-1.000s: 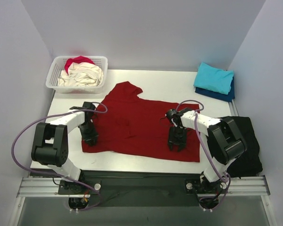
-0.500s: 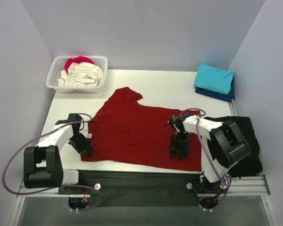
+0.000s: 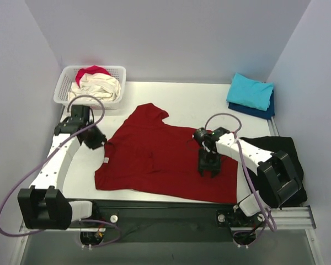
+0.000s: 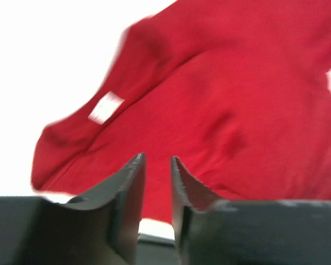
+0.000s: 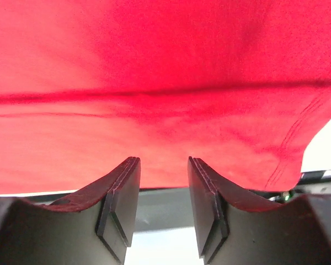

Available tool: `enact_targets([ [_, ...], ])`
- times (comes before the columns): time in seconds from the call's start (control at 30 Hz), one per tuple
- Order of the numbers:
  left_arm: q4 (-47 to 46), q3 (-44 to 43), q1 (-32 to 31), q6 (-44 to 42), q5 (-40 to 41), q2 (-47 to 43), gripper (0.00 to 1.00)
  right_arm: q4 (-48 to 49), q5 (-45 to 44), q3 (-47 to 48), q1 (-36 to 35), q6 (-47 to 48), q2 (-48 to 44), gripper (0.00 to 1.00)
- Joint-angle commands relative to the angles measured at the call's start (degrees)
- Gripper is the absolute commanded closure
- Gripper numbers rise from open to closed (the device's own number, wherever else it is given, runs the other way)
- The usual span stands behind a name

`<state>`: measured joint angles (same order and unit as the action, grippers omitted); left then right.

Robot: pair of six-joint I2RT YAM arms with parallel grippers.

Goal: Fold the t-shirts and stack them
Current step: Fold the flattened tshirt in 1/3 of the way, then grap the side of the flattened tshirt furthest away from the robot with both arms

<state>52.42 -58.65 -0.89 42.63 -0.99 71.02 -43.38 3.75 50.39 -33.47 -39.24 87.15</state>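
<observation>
one dark red t-shirt (image 3: 160, 157) lies spread flat in the middle of the tabletop (image 3: 198, 105), one long side close to the near edge, ready to be folded. the right gripper (image 3: 208, 168) stands over the shirt's right half, fingers a little apart and pinching nothing. i think it is there to pin or catch the cloth. the left gripper (image 3: 92, 139) hangs by the left edge, off the shirt, fingers a little apart too, with nothing in them.

the turquoise t-shirt (image 3: 251, 91) lies folded on the navy blue t-shirt (image 3: 262, 113) at the far right corner (that looks like the stack). the cream t-shirt (image 3: 96, 87) and pink-red t-shirt (image 3: 92, 70) sit in the basket (image 3: 58, 96) at the far left corner.

i cannot tell if the right fingertips touch the cloth. the left wrist view is blurry. the navy one is mostly hidden.
</observation>
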Motion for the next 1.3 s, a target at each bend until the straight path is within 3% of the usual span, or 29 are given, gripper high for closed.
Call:
enact_targets([
  [0.0, -8.11, -7.42, -4.02, -4.13, 1.34, 5.06, 0.63, -4.79, -8.22, 8.3, 0.16, 1.89, -2.35, 0.59],
  [0.2, -18.75, -17.53, -8.51, -6.68, -1.12, 21.04, 0.57, -5.4, -9.99, 17.45, 1.13, 2.95, 1.43, 0.59],
  [0.3, -17.46, -28.33, -11.94, -9.14, 0.54, 32.1, 0.57, -5.05, -9.9, 19.39, 2.36, 2.86, 2.93, 0.59],
  [0.47, -20.16, -42.48, -15.81, -13.27, 3.02, 45.24, 0.57, -3.47, -10.6, 18.87, 3.06, 1.72, 3.64, 0.6],
  [0.7, -26.14, -48.82, -16.95, -14.76, 5.56, 55.96, 0.58, -0.48, -10.25, 14.92, 2.97, -1.62, 3.02, 0.6],
  [1.03, -21.58, -62.71, -17.83, -20.92, 12.68, 66.43, 0.55, 0.05, -10.69, 13.86, 2.71, -2.15, 2.67, 0.6],
  [1.27, -10.52, -81.41, -17.83, -21.54, 13.82, 76.62, 0.5, 0.05, -10.52, 15.44, 2.8, -1.71, 4.69, 0.6],
])
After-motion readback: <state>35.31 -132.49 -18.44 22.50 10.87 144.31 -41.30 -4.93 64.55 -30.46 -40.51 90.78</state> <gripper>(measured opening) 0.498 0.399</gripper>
